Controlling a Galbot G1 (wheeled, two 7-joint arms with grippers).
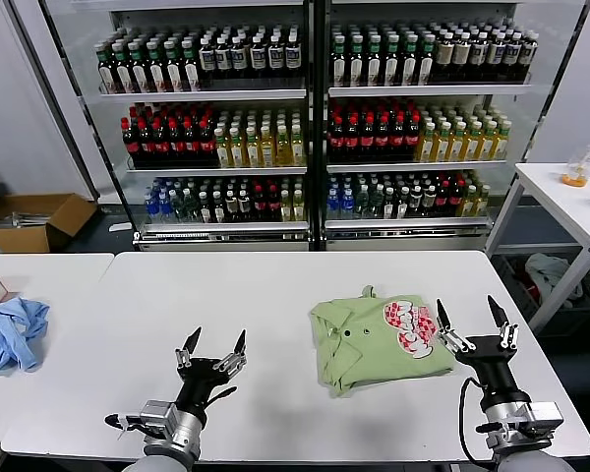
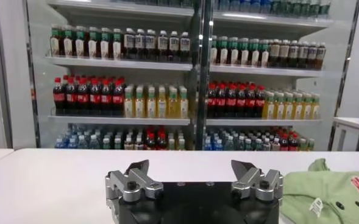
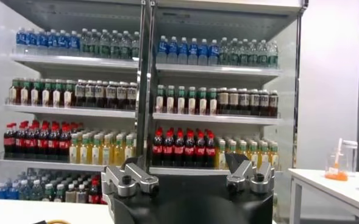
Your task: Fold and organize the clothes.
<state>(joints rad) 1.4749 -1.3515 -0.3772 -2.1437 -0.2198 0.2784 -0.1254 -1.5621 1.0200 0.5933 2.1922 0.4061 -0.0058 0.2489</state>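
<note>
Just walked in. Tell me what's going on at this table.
A two-armed robot is at a white table to fold clothes. The pale green shirt lies already folded into a compact bundle, graphic up. Neither arm holds anything: the right pincer hovers open beside the shirt, and the left pincer waits open over bare tabletop.

The head camera looks down on the table [image 1: 275, 295]; both wrist cameras face the drinks cooler [image 2: 191, 79] low over it.

Pale green shirt [image 1: 376, 340] folded on white table [image 1: 256, 295], graphic up; right gripper [image 1: 473, 317] open just beside its right edge; left gripper [image 1: 213, 345] open, well apart; blue cloth [image 1: 12, 332] on neighbouring table, drinks fridge [image 1: 310, 118] behind
</note>
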